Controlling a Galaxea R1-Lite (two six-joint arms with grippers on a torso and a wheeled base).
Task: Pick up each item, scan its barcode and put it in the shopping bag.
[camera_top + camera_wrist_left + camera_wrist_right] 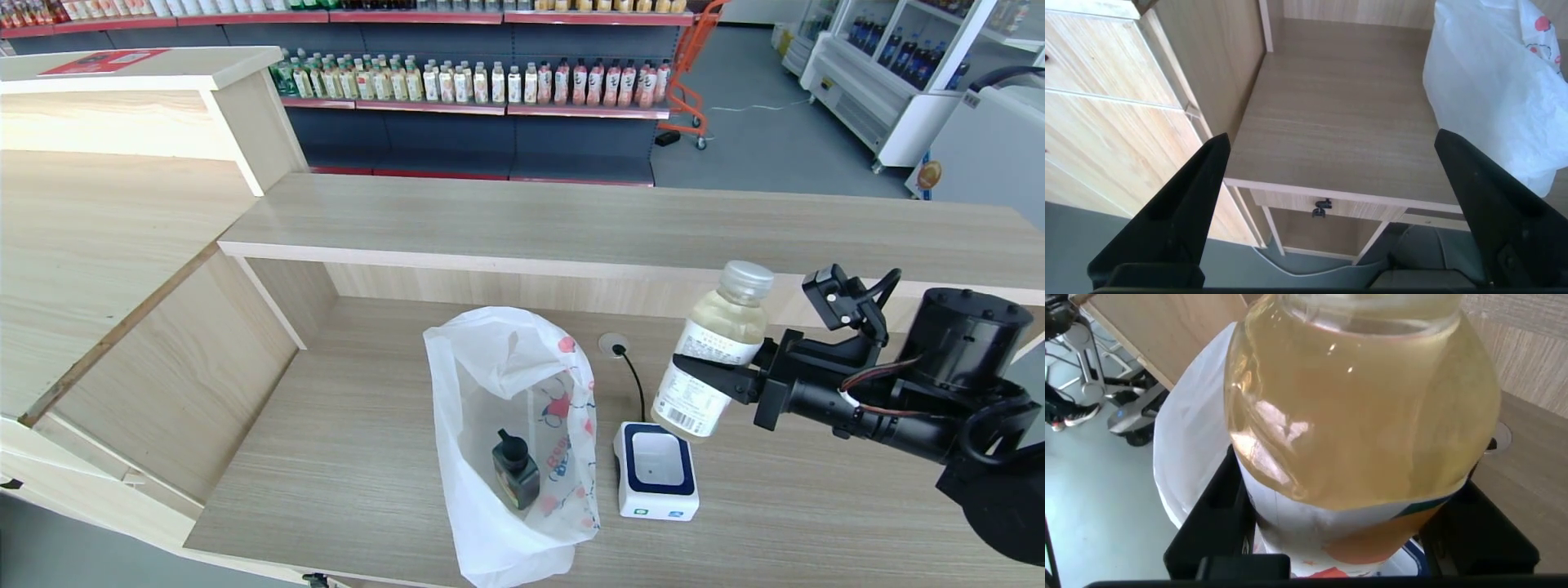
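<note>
The right gripper was clamped around the labelled middle of a clear bottle of pale yellow drink. It held the bottle tilted in the air, cap uppermost, with the lower end just above the white, blue-framed barcode scanner. The scanner sat about halfway back on the desk, and its black cable ran back to a round port in the desktop. Just beside the scanner, on its left, the white shopping bag stood open-mouthed with a small dark bottle inside. The left gripper hung by the desk's near edge, left of the bag, fingers wide apart and holding nothing.
</note>
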